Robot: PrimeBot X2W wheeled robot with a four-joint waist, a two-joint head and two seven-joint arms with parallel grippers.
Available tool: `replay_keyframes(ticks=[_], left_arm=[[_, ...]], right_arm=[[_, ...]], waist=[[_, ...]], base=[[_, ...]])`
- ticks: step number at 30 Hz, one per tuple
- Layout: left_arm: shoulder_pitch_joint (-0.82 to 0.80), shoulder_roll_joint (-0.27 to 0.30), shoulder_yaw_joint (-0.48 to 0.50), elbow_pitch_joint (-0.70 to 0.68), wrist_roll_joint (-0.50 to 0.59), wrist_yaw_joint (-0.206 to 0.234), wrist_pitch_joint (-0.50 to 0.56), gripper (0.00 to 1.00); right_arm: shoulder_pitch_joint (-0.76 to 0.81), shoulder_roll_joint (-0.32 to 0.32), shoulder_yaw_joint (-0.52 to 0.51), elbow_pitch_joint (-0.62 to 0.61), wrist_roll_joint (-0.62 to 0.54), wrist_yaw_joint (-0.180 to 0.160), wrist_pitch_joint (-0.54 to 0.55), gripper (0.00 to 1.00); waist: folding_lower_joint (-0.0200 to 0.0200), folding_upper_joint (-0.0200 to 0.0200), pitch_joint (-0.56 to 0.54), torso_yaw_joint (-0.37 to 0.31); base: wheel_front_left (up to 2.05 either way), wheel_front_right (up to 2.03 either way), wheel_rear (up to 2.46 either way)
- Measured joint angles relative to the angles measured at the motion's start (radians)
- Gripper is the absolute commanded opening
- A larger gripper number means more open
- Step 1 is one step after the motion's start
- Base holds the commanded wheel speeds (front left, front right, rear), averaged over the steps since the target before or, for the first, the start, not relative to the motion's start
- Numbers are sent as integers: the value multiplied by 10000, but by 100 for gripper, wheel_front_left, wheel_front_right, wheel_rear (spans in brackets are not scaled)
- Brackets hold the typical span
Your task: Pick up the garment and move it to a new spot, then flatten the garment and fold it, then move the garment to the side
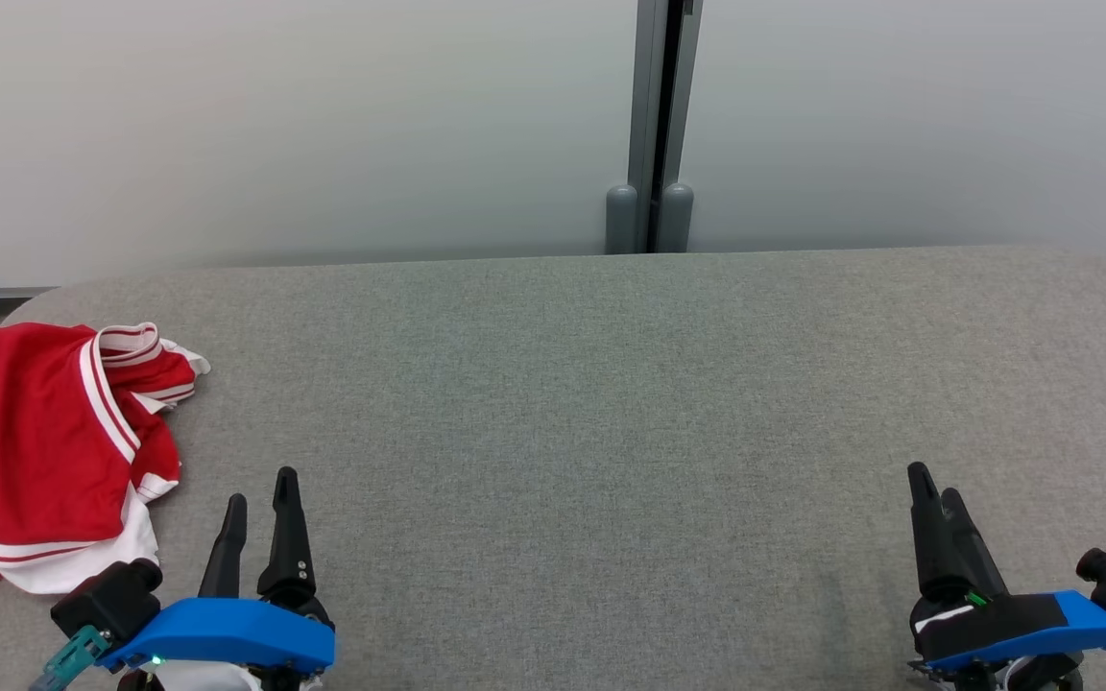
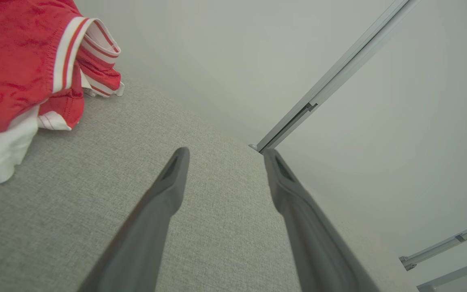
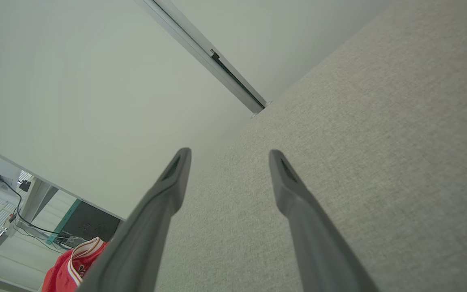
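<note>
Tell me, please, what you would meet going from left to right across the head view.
Red and white garment → left gripper → grey post between the wall panels → right gripper.

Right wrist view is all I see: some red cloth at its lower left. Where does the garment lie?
Observer: The garment lies crumpled at the left end of the table.
Operator: Does the left gripper touch it?
Observer: No. The left gripper stands open just right of it, apart.
Operator: Where is the right gripper?
Observer: The right gripper is near the table's right end, far from the garment.
</note>
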Motion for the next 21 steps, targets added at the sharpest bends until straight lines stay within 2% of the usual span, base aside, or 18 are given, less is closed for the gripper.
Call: replay_keyframes(ticks=[21], left_arm=[[52, 171, -435, 38, 2468, 249, -564, 100]], right_arm=[[-2, -13, 25, 198, -2558, 0, -554, 100]], waist=[[-2, 0, -51, 71]], base=[[0, 0, 0]])
